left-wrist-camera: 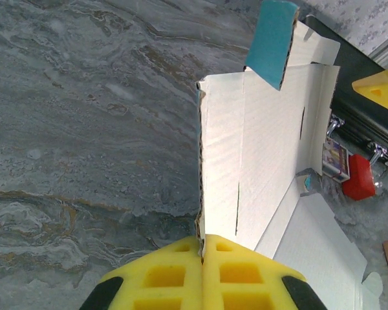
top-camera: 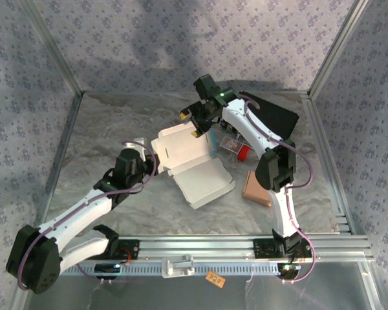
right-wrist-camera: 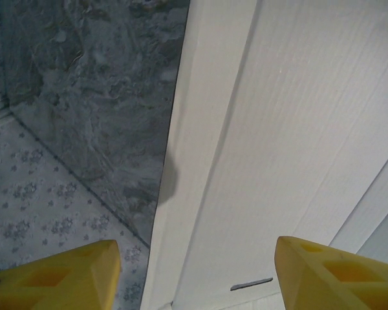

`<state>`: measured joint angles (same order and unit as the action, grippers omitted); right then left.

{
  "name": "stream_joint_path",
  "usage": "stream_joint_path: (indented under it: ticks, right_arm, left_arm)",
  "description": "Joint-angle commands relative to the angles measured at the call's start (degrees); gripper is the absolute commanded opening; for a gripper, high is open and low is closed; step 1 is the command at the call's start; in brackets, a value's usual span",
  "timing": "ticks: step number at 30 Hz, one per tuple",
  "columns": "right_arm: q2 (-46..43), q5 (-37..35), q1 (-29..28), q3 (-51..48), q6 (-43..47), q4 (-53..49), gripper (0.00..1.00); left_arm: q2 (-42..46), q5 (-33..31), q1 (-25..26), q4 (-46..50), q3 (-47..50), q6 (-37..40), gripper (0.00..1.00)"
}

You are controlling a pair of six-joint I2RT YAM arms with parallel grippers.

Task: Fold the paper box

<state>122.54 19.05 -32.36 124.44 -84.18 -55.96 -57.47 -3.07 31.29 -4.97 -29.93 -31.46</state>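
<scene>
The white paper box (top-camera: 187, 158) lies half unfolded in the middle of the table, its lid panel (top-camera: 207, 183) spread flat toward the front. My left gripper (left-wrist-camera: 202, 248) is shut on the raised left side wall of the box (left-wrist-camera: 246, 161), the yellow fingers (left-wrist-camera: 168, 274) pinching its corrugated edge. A teal flap (left-wrist-camera: 273, 39) sticks up at the far end. My right gripper (right-wrist-camera: 194, 271) hangs open just above the box's far wall (right-wrist-camera: 278, 142), its yellow fingertips (right-wrist-camera: 64, 274) spread wide to either side of the white panel. In the overhead view the right gripper (top-camera: 195, 123) sits at the box's back edge.
A black case (top-camera: 275, 115) lies at the back right, with a small red object (top-camera: 244, 152) and a printed card (top-camera: 229, 143) beside it. A brown pad (top-camera: 257, 188) rests right of the box. Metal frame rails (top-camera: 181, 248) border the table.
</scene>
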Motion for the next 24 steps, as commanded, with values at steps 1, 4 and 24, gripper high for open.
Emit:
stream_joint_path:
  ticks: [1, 4, 24]
  right_arm:
    - [1.3, 1.5, 0.6, 3.7, -2.8, -6.0, 0.66]
    - [1.9, 1.5, 1.0, 3.9, -3.4, -5.0, 0.66]
    - [2.5, 5.0, 2.7, 2.2, -1.0, -5.7, 0.34]
  left_arm:
    - [0.3, 0.0, 0.5, -1.3, -1.9, 3.3, 0.0]
    - [-0.3, 0.2, 1.1, -0.7, -2.9, 5.3, 0.0]
    - [-3.1, -1.4, 2.8, 0.3, -6.1, 8.7, 0.0]
